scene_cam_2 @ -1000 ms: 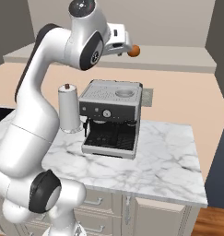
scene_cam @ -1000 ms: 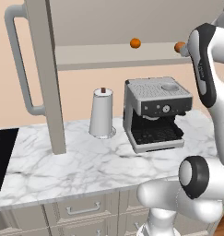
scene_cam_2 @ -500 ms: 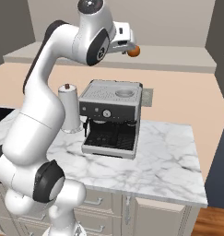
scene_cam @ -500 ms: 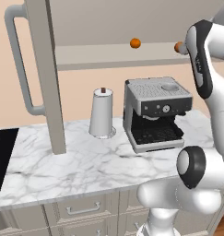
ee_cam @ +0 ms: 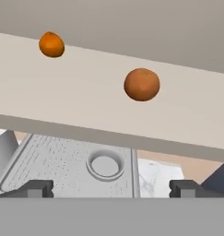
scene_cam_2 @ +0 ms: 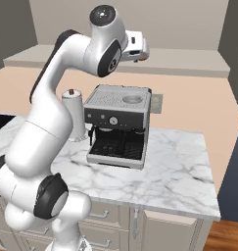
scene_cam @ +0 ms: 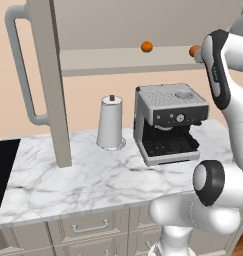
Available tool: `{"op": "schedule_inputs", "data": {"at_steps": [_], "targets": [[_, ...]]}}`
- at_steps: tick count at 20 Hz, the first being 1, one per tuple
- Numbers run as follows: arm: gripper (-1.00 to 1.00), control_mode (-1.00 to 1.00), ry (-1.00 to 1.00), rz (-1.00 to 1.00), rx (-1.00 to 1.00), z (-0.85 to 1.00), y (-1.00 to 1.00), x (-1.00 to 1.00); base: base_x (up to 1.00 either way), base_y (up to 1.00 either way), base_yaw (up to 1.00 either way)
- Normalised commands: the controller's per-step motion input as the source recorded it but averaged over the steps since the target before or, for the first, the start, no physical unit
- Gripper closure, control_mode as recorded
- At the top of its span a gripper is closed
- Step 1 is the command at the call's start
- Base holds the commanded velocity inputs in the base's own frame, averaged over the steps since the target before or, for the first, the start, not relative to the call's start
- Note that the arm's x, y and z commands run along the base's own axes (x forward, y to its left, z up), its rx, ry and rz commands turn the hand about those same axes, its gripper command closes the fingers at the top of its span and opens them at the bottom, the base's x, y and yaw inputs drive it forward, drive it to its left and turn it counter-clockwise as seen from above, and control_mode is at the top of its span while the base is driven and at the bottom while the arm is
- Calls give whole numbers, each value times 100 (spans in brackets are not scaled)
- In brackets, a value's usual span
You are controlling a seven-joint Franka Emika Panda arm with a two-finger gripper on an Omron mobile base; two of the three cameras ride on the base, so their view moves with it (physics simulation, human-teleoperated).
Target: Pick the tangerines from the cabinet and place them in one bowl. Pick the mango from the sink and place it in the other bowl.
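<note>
Marble counter (scene_cam: 93, 175) under open cabinet (scene_cam: 48, 75). Fingers (ee_cam: 111, 189) spread wide, gripping nothing, raised before the cabinet shelf (ee_cam: 85, 101). Nearer tangerine (ee_cam: 141, 84) on the shelf straight ahead; second tangerine (ee_cam: 51, 44) farther along it. Coffee machine (scene_cam: 168, 122) below, paper towel roll beside it.

You see a worktop (scene_cam: 93, 175) of polished white marble with grey veins. The coffee machine (scene_cam: 168, 122) looks like brushed metal, its top finely ribbed. The cabinet (scene_cam: 48, 75) is matt grey-beige. The tangerines (ee_cam: 141, 84) have smooth, slightly dull orange skin.
</note>
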Motion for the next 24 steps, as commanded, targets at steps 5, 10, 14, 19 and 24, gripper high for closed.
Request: {"op": "schedule_inputs", "data": {"at_steps": [5, 10, 14, 19, 24], "targets": [[-100, -100, 0, -12, 6, 6, 0, 20, 0, 0, 0], [-100, -100, 2, -12, 7, 10, 0, 18, 0, 0, 0], [-100, -100, 6, -6, 7, 5, -6, 22, 0, 0, 0], [-100, -100, 9, 0, 4, 0, -7, 21, 0, 0, 0], [-100, -100, 3, 0, 1, 0, -3, 24, 0, 0, 0]]}}
